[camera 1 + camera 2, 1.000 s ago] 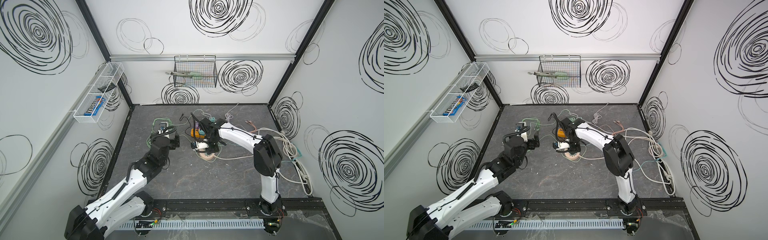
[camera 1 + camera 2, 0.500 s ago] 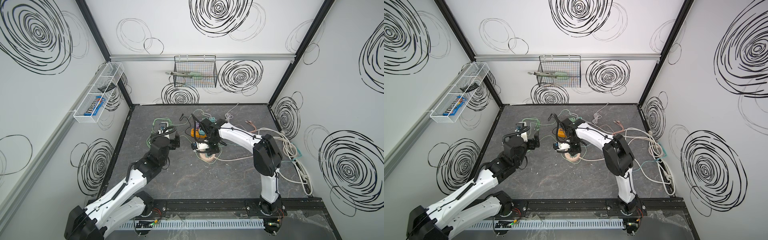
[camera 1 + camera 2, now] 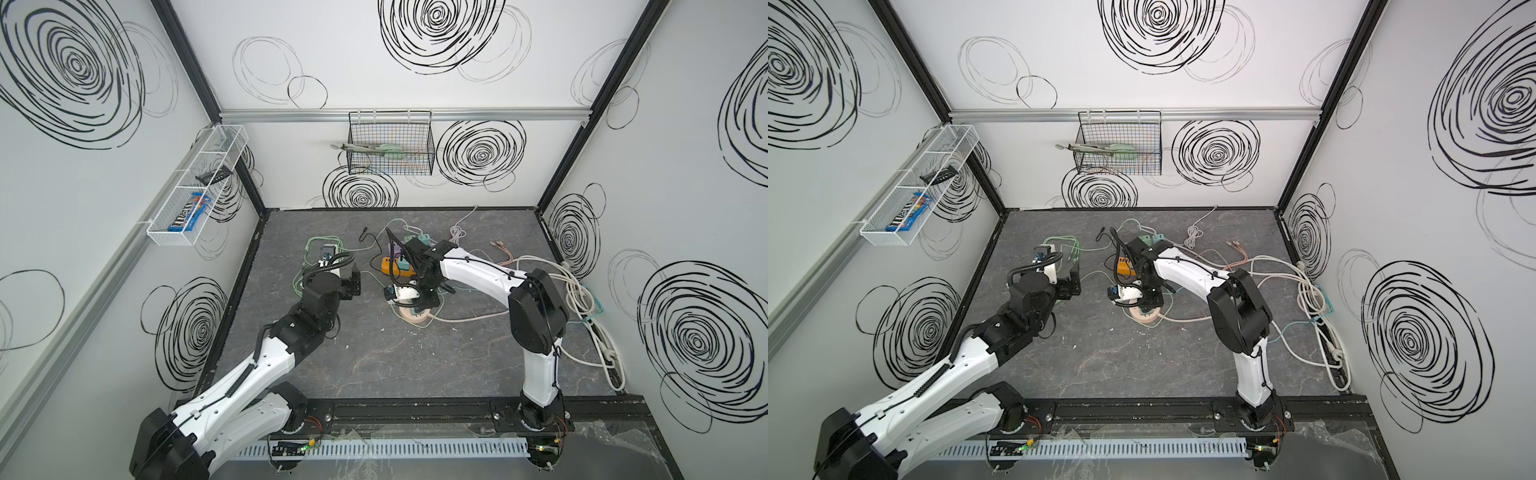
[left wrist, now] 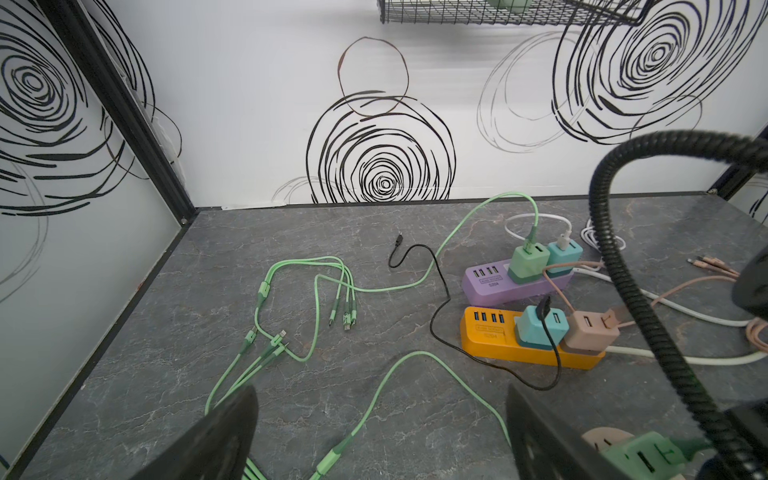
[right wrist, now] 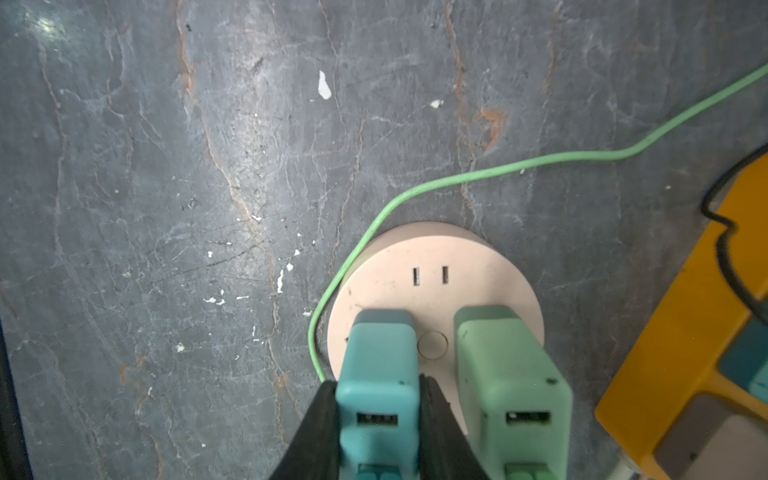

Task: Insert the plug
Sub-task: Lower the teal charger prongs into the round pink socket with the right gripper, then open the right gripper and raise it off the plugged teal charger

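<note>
Dark grey marbled tabletop [image 3: 374, 365], seen from above and from both wrists. Near the table's middle, a round pale pink socket hub [image 5: 478, 266] lying flat. Standing on the hub, side by side, a teal square plug adapter [image 5: 376, 357] and a mint green square plug adapter [image 5: 507, 374], USB ports facing up. Right gripper [image 5: 378, 384] pointing straight down, black fingers [image 5: 316, 432] closed to a narrow gap and pressed against both flanks of the teal adapter, gripping it. Teal adapter's base down against the hub's face; impossible to tell whether pushed fully home. Beside it, one free pair of slots [image 5: 430, 275] in the hub. A thin green cable [image 5: 498, 168] curving round the hub's edge. Just beyond the hub on the far side, an orange plastic power strip [image 4: 528, 353], then a purple plastic power strip [image 4: 511, 286] farther still, each carrying two adapters. Left gripper [image 4: 380, 392] to the left of the hub, well apart from it, fingers spread wide, holding nothing, poised above the tabletop.
</note>
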Controlling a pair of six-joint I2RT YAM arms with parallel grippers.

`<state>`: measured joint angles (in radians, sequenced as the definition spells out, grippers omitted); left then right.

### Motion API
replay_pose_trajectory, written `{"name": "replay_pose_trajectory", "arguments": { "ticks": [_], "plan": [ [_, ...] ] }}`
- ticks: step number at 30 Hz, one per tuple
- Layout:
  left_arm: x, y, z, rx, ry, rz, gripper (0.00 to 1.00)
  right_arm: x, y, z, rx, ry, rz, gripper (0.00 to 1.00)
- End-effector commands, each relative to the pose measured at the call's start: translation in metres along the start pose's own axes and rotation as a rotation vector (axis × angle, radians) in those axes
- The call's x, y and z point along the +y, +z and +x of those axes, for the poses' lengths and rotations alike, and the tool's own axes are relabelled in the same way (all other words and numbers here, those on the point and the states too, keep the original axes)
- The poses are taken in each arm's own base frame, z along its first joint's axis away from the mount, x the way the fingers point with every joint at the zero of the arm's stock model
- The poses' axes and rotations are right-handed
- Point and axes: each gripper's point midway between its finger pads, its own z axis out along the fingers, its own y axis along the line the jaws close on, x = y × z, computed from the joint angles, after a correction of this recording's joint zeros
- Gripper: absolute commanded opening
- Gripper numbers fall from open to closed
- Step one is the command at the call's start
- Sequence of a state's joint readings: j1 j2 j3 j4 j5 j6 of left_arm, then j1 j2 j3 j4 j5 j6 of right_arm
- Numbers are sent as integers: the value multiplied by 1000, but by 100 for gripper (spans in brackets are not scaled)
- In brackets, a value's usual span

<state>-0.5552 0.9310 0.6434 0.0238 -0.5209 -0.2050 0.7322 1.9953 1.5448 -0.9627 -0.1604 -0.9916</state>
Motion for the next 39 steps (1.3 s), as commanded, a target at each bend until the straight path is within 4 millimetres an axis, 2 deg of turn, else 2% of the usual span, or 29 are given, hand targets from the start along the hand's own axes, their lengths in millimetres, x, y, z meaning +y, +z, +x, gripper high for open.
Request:
{"name": "replay_pose_trajectory", "arguments": {
  "ticks": [1, 4, 7, 9, 11, 14, 17, 20, 21, 26, 32, 36, 39],
  "plan": [
    [-3, 1, -11, -40, -25, 13, 96, 36, 89, 49, 194, 27, -171, 0],
    [-2, 1, -11, -41, -29, 12, 96, 36, 96, 50, 200, 28, -178, 0],
    [-2, 1, -10, -37, -26, 8, 96, 34, 92, 46, 190, 22, -171, 0],
    [-2, 1, -11, -38, -28, 8, 96, 28, 82, 37, 153, 15, -137, 0],
    [-1, 2, -10, -36, -29, 8, 96, 21, 68, 27, 110, 6, -92, 5],
    [-2, 3, -9, -33, -26, 10, 96, 16, 41, 7, 25, 6, -62, 17],
    [-2, 3, -9, -30, -28, 8, 96, 13, 13, -9, -46, 14, -25, 34],
    [-1, 3, -10, -31, -33, 8, 96, 10, -11, -17, -92, 16, 23, 75],
    [-1, 3, -11, -35, -40, 8, 96, 9, -18, -18, -100, 14, 39, 98],
    [2, 3, -13, -36, -56, 2, 96, 10, -46, -20, -150, -3, 115, 97],
    [9, 4, -16, -38, -94, -22, 96, 13, -89, -37, -333, -59, 230, 97],
    [13, 7, -19, -53, -157, -36, 96, 0, -130, -48, -496, -67, 428, 97],
    [17, 13, -19, -67, -213, -48, 96, -23, -181, -46, -671, 16, 711, 97]
  ]
}}
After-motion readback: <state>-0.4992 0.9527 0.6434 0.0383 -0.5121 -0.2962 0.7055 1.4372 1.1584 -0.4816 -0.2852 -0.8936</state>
